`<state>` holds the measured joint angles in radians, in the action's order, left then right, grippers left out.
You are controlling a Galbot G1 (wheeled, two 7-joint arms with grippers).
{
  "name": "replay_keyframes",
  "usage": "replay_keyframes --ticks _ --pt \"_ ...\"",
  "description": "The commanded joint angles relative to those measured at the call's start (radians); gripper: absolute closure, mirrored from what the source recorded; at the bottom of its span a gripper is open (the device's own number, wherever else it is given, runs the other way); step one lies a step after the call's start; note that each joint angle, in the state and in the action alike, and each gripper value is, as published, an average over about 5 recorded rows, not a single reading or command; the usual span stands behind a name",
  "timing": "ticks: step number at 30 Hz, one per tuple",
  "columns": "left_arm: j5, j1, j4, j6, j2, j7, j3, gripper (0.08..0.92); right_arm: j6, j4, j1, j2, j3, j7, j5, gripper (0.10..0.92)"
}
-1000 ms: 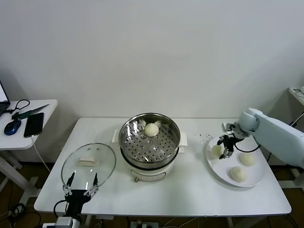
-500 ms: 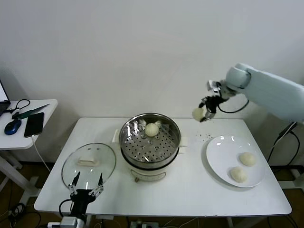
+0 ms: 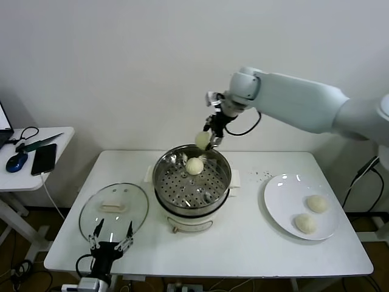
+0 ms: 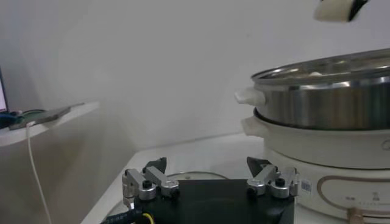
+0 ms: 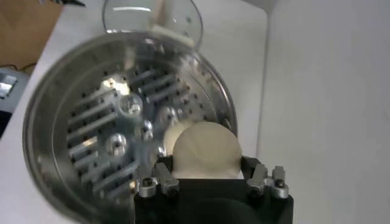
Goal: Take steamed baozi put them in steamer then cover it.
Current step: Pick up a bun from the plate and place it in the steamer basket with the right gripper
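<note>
My right gripper (image 3: pixel 208 139) is shut on a cream-white baozi (image 3: pixel 202 140) and holds it in the air above the far rim of the steel steamer (image 3: pixel 164 182). In the right wrist view the held baozi (image 5: pixel 207 150) fills the jaws above the perforated tray (image 5: pixel 103 140). One baozi (image 3: pixel 194 165) lies on the tray at the far side. Two baozi (image 3: pixel 316 203) (image 3: pixel 305 223) remain on the white plate (image 3: pixel 281 201) at the right. The glass cover (image 3: pixel 113 210) lies flat on the table left of the steamer. My left gripper (image 3: pixel 110 242) is open, low by the cover's near edge.
A side table (image 3: pixel 24 167) at the far left holds a phone (image 3: pixel 44 159), a mouse (image 3: pixel 16 162) and cables. The steamer's steel wall (image 4: pixel 329 103) rises close to my left gripper (image 4: pixel 210 176) in the left wrist view. The wall stands behind the table.
My right gripper lifted a baozi off the plate and carried it left, from above the plate to above the steamer's far rim. The left gripper stayed near the cover.
</note>
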<state>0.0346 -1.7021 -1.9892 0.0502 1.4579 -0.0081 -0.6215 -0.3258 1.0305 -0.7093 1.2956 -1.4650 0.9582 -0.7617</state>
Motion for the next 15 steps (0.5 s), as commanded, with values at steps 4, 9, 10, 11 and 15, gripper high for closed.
replay_keyframes --ticks 4,9,10,11,15 --pt "0.002 -0.006 -0.003 0.003 -0.001 0.000 -0.002 0.177 -0.043 -0.005 0.070 0.160 -0.061 -0.061 -0.061 0.321" --pt "0.000 -0.015 -0.005 0.004 0.000 0.001 -0.009 0.177 -0.046 -0.004 0.101 0.172 -0.082 -0.067 -0.038 0.321" --pt "-0.001 -0.015 -0.005 0.004 0.000 0.001 -0.010 0.177 -0.046 -0.003 0.107 0.173 -0.087 -0.068 -0.034 0.321" --pt "-0.001 -0.016 -0.005 0.004 0.000 0.001 -0.011 0.177 -0.046 -0.003 0.112 0.174 -0.091 -0.071 -0.031 0.321" --pt "-0.002 -0.015 -0.005 0.004 0.001 0.001 -0.015 0.177 -0.045 -0.013 0.133 0.178 -0.097 -0.079 -0.019 0.321"
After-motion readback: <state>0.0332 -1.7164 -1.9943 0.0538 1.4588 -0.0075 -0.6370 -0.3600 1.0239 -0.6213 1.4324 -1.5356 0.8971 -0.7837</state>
